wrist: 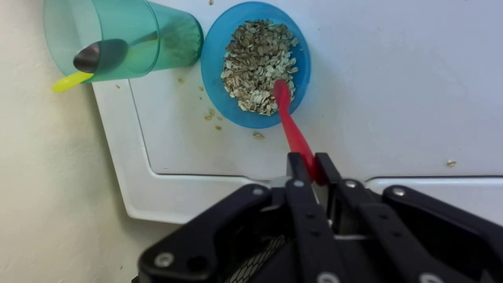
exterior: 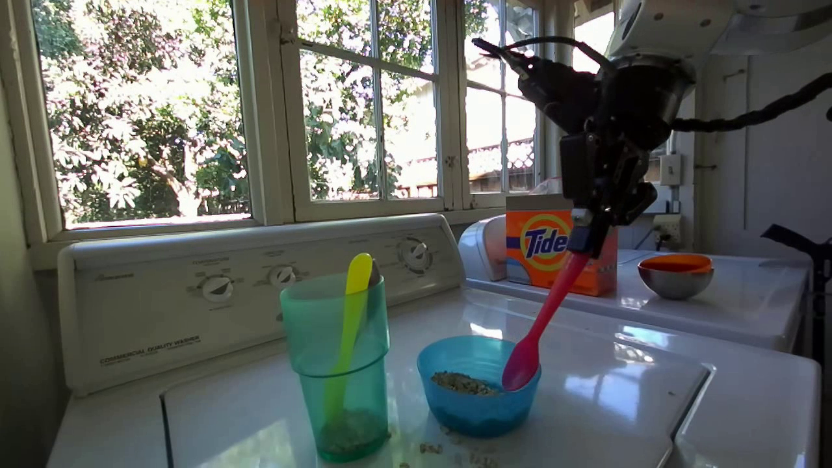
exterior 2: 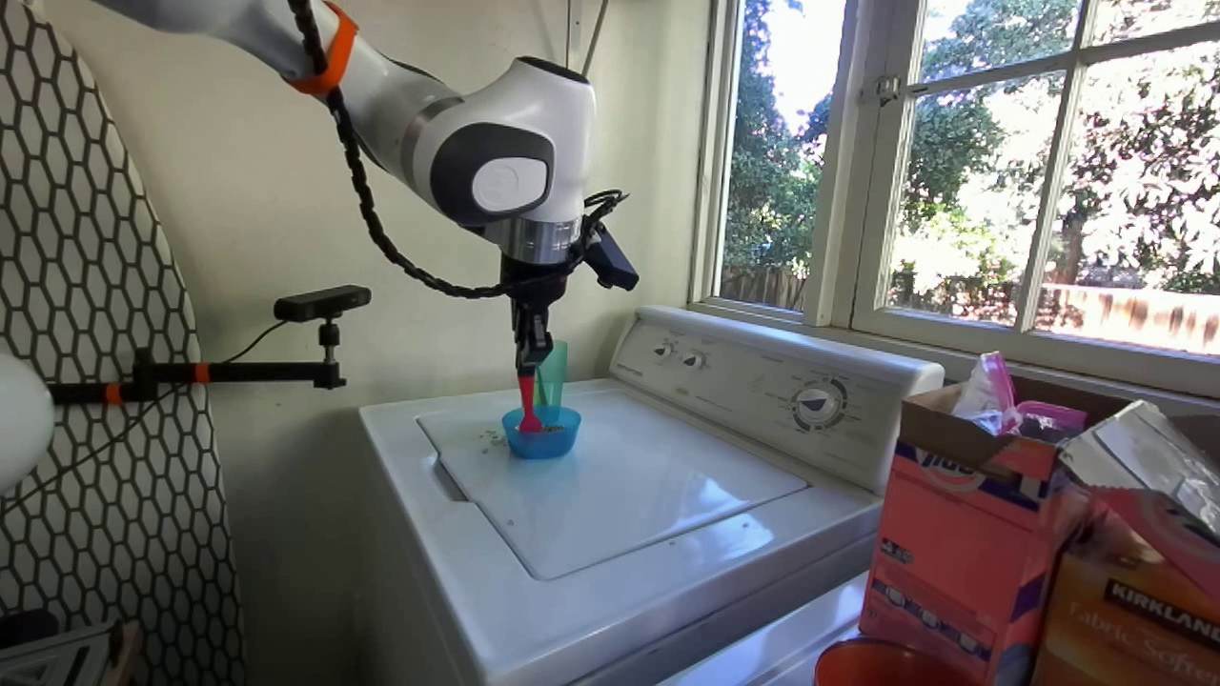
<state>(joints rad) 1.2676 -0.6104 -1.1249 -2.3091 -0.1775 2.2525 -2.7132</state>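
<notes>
Red-pink plastic spoon (exterior: 550,309): long-handled, oval-headed, slanted down into round translucent blue plastic bowl (exterior: 478,414)
Gripper (wrist: 308,162): pinched closed on upper end of red-pink handle
Bowl: part-filled with pale oat flakes (wrist: 255,59)
Tall translucent green plastic cup (exterior: 311,331): upright near bowl, bright yellow utensil (exterior: 359,279), dark spoon (wrist: 86,58) and more flakes (exterior: 354,431) inside

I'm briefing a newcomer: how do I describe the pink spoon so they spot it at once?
Beneath the windows is a white washer; on top sits a blue bowl of oats. The pink spoon slants down from the gripper over those oats. Unlike the yellow utensil and dark spoon in the green cup, it is pink and gripped.
</notes>
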